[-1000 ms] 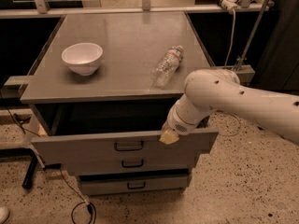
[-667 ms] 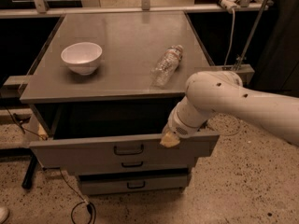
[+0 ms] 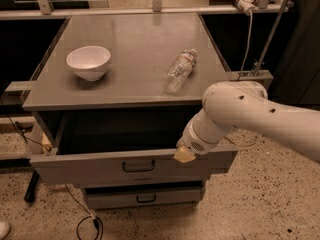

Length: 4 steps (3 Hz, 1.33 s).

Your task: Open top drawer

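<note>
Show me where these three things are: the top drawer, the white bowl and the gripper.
top drawer point(image 3: 80, 170): camera view, left part of its grey front panel.
white bowl point(image 3: 89, 58): camera view, the inside of the bowl.
gripper point(image 3: 184, 155): camera view, its pale tip, at the upper edge of the top drawer's front.

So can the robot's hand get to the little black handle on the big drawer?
Probably yes. The gripper sits at the front edge of the top drawer, a little above and to the right of the handle, and nothing lies between them.
</note>
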Tool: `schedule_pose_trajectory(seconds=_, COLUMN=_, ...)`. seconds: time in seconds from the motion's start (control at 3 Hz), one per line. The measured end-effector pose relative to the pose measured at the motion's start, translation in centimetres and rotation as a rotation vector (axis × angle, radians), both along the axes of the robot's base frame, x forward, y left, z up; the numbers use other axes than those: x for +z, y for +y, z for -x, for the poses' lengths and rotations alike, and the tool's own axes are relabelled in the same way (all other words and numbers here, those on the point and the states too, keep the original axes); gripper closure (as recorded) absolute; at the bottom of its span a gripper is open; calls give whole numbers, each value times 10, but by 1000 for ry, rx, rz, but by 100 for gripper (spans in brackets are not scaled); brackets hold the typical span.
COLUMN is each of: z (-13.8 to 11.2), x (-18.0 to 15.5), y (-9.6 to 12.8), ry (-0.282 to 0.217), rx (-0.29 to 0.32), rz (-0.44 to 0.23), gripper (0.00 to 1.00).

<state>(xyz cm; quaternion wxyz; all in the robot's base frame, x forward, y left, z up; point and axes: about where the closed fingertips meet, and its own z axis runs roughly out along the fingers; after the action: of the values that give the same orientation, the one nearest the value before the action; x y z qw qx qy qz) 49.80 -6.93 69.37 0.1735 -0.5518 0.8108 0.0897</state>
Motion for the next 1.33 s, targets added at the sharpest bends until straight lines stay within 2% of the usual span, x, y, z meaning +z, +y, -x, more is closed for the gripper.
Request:
schedule_pose_trajectory(seconds=0.67, z=4, x=0, y=2, ry=15, rx=16, rz=16, gripper=100)
schedule_pose_trajectory(seconds=1.33, z=37, x=2, y=4, ry=60, rx=34, rz=18, gripper=100)
